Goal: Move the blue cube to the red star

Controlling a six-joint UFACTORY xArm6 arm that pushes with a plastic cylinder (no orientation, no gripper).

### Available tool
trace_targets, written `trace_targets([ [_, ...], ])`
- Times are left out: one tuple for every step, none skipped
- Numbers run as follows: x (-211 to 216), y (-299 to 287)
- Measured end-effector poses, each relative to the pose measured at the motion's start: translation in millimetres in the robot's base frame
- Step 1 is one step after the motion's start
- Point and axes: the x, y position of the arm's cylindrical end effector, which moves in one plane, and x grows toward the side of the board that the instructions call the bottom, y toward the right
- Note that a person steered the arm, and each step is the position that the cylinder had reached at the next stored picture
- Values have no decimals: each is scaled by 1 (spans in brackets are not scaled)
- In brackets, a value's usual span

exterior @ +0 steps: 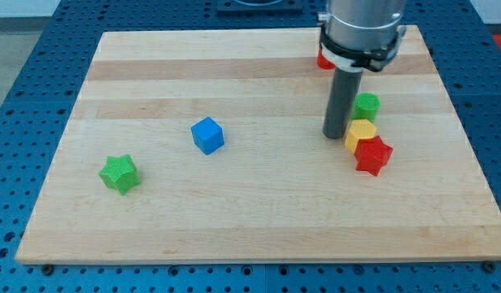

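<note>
Blue cube point(207, 135) left of my tip point(335, 135)

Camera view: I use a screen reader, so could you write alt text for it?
A dark rod stands on a wooden board, its tip just left of a cluster at the view's right: green cylinder, yellow block, red star. The blue cube sits alone mid-board, a green star at lower left, and a partly hidden red block behind the arm.

Wooden worktop point(259, 220) on my feed: blue cube point(207, 135) near centre, green star point(119, 173) out at 8 o'clock, and at 3 o'clock a green cylinder point(367, 105), yellow block point(360, 133) and red star point(373, 155) bunched together. Another red block point(324, 59) sits at 1 o'clock.
</note>
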Motion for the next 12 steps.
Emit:
trace_targets([
  [-45,-42],
  [-60,-55],
  [-64,-103],
  [-66,-175],
  [-66,-179],
  [-50,-207],
  [-37,-217],
  [-35,-217],
  [-2,-207],
  [21,-191],
  [21,-191],
  [21,-179],
])
